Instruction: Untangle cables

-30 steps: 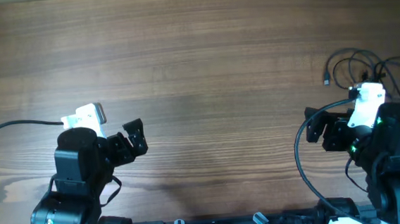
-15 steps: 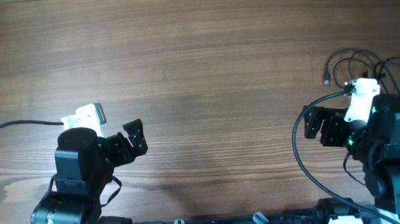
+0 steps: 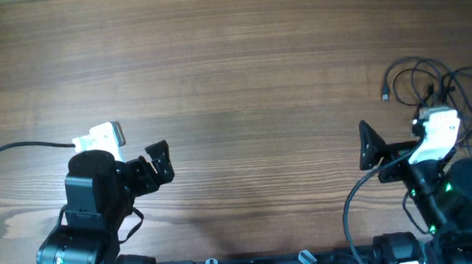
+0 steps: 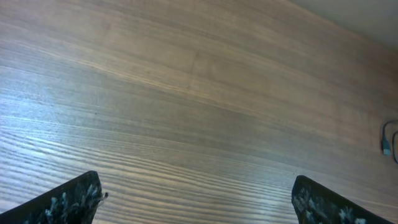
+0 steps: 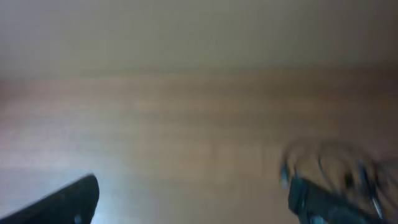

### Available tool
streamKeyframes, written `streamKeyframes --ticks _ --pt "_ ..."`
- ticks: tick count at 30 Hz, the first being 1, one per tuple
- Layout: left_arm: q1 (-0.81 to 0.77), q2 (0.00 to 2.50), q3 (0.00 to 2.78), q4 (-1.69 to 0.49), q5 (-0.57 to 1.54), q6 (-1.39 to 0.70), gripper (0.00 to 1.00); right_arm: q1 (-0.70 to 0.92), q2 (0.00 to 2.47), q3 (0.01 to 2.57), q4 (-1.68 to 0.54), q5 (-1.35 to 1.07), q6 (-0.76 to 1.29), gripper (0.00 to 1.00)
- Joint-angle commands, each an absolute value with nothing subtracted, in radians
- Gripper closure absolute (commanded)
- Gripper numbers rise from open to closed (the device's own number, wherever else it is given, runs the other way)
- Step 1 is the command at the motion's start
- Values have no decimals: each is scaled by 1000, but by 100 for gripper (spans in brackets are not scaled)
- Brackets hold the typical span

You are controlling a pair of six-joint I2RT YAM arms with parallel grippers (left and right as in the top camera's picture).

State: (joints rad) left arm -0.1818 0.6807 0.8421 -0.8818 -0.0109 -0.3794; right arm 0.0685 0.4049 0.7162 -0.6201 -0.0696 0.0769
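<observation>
We see the left pincer (image 3: 161, 160) spread wide; the right pincer (image 3: 372, 149) likewise — tangled cables (image 3: 422, 76) lie near it.

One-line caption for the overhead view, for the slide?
Left gripper and right gripper open, empty, above a wooden table; tangled black cables lie beside the right arm.

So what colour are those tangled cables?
The cables are black; the overhead view shows them best.
</observation>
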Motion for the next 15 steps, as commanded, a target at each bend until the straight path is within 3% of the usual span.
streamKeyframes --ticks 1,15 --pt "-178 681 833 -880 -24 -374 0 91 287 564 -478 -61 56 0" --pt "-178 681 833 -880 -24 -374 0 94 3 148 13 -87 56 0"
